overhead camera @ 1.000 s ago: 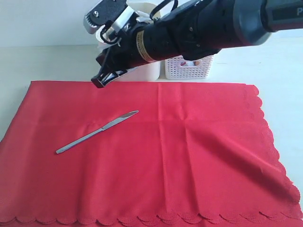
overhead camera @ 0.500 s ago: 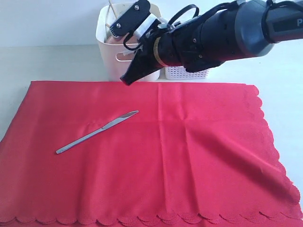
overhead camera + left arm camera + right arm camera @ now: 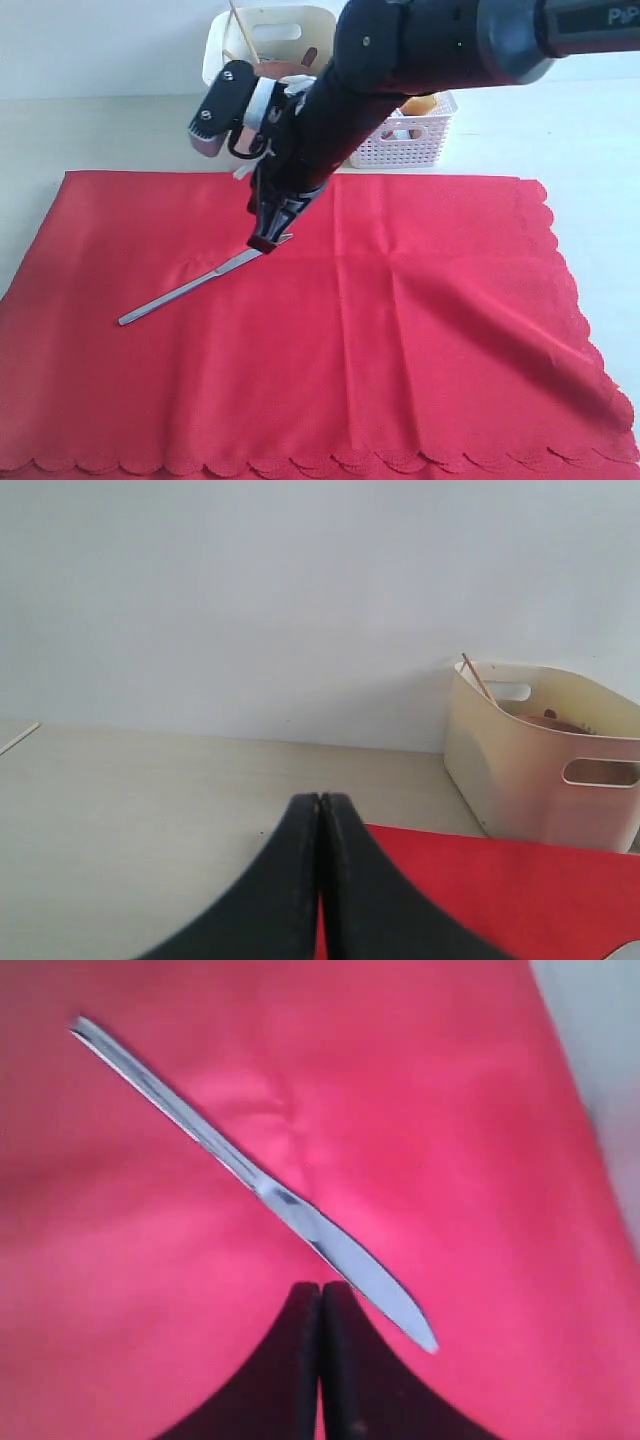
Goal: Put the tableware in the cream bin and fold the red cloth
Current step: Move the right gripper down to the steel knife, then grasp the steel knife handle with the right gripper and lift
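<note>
A silver table knife lies diagonally on the big red cloth. My right gripper points down at the knife's blade end, shut, nothing between its fingers, tips still well above the blade. The cream bin stands behind the cloth with a chopstick and brown wooden ware inside. My left gripper is shut and empty, seen only in its wrist view over the cloth's edge.
A white lattice basket holding food stands to the right of the bin, partly behind the right arm. The pale tabletop borders the cloth, with a white wall behind.
My right gripper has swung away from the bin and come lower toward the knife's blade end. The knife and cloth lie as before.
</note>
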### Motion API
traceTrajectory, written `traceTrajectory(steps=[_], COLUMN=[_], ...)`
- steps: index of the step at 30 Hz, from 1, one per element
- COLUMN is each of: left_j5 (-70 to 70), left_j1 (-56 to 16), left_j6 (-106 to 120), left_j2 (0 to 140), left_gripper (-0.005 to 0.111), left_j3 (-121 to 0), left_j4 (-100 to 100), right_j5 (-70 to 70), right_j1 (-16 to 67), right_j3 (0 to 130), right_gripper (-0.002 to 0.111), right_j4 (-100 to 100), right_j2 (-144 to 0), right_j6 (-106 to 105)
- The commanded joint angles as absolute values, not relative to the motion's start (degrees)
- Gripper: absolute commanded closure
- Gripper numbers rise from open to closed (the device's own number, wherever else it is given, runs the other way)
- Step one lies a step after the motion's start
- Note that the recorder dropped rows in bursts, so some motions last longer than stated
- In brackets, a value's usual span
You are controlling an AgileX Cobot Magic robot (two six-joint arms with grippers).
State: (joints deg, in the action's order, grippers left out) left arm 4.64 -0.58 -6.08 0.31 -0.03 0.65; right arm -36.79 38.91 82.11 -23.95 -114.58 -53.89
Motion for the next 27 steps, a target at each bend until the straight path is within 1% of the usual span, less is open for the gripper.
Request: traceTrajectory(steps=[1, 4, 7, 13, 15, 18, 20, 23, 27], left_j5=[4.59, 4.59, 4.59, 4.59, 4.59, 4.59, 4.59, 4.59, 4.59], left_j1=[-0.69, -0.69, -0.69, -0.69, -0.69, -0.69, -0.69, -0.69, -0.69], left_j6=[-6.16, -6.16, -6.16, -6.16, -6.16, -6.16, -6.16, -6.16, -6.16], left_j2=[0.0, 0.0, 0.0, 0.0, 0.0, 0.0, 0.0, 0.0, 0.0], left_gripper=[0.104, 0.104, 0.104, 0.104, 0.104, 0.104, 0.104, 0.104, 0.104], left_j3=[0.0, 0.0, 0.0, 0.0, 0.0, 0.0, 0.0, 0.0, 0.0], left_j4=[0.48, 0.48, 0.48, 0.48, 0.48, 0.48, 0.48, 0.48, 0.48], right_j5=[-45.56, -49.35, -49.9, -46.56, -45.14, -43.08, -42.81, -42.81, -41.35], right_j1=[41.11, 43.68, 46.07, 48.69, 49.06, 49.26, 49.26, 49.26, 49.26], right_j3=[89.32, 94.93, 98.4, 99.72, 99.72, 99.72, 99.72, 99.72, 99.72], right_gripper=[0.108, 0.108, 0.108, 0.107, 0.101, 0.085, 0.072, 0.058, 0.058], right_j4=[-26.3, -22.81, -19.17, -15.62, -14.37, -14.37, -14.47, -14.47, -14.36], right_j2=[-120.43, -125.3, -128.51, -130.8, -130.8, -130.8, -130.8, -130.8, -131.04], right_j6=[-58.63, -58.73, -58.84, -58.85, -58.85, -58.38, -58.24, -58.24, -58.24])
